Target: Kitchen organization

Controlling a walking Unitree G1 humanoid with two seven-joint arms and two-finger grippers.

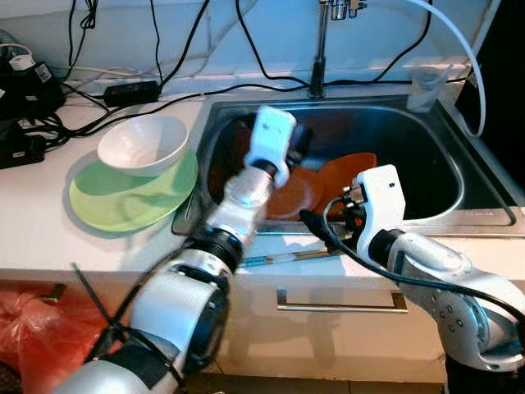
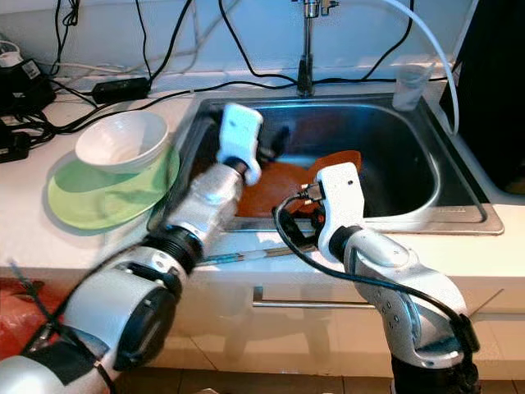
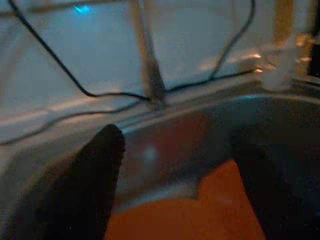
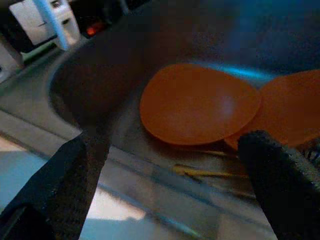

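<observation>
The right gripper [image 4: 172, 165] hangs with its two black fingers [image 4: 60, 185] spread wide and holding nothing, poised over the front rim of a steel sink [image 1: 443, 156]. Between the fingers lie two orange plates [image 4: 200, 102], smooth, matte and round, one overlapping the edge of the other on the basin floor near the front wall. A few thin pale sticks [image 4: 210, 172], possibly chopsticks, rest just beside the plates. The left gripper [image 1: 295, 144] reaches into the left half of the basin above the same orange plates; two dark fingers show in its wrist view, blurred, and the pair stands wide apart.

Beyond the basin, a tap [image 1: 320, 49] rises from the back rim, with a white hose [image 1: 459, 41] curving past it and a clear cup [image 1: 426, 86] at the back right corner. On the white bench [image 1: 49, 238] left of the sink, a white bowl [image 1: 143, 144] sits on a pale green plate [image 1: 123, 197]. Black cables [image 1: 123, 90] and power adapters trail along the wall behind. A slim utensil [image 1: 287, 257] lies on the bench's front edge, above a drawer handle [image 1: 340, 305]. A red plastic bag [image 1: 33, 328] sits low at the left.
</observation>
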